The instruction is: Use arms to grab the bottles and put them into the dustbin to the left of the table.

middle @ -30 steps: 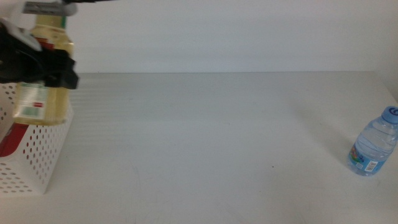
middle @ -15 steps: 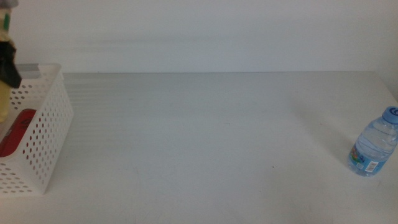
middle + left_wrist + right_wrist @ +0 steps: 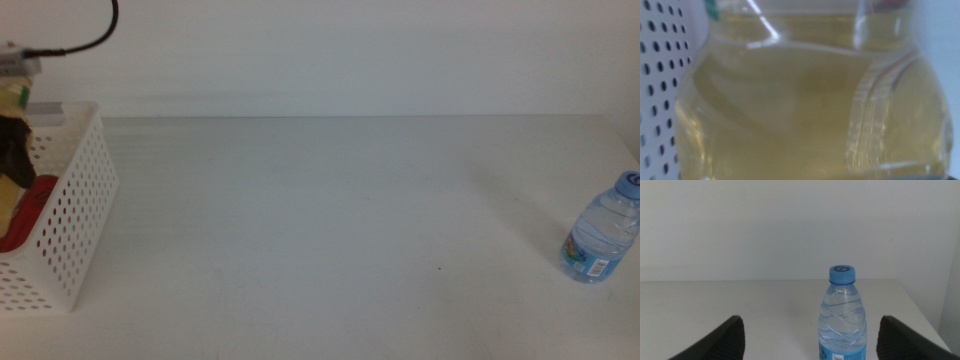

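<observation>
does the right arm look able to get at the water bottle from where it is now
Probably yes. In the right wrist view the water bottle stands upright straight ahead, between the wide-open jaws of the right gripper, with only bare table around it and nothing in between.

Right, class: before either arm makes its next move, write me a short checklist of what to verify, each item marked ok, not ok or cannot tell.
1. Yellow-liquid bottle is over the white perforated basket: ok.
2. Left gripper is shut on that bottle: cannot tell, bottle fills its wrist view.
3. Red can already lies in the basket: ok.
4. Water bottle stands upright on the table: ok.
5. Right gripper is open, bottle ahead between its jaws: ok.
6. Water bottle binned: not ok.
</observation>
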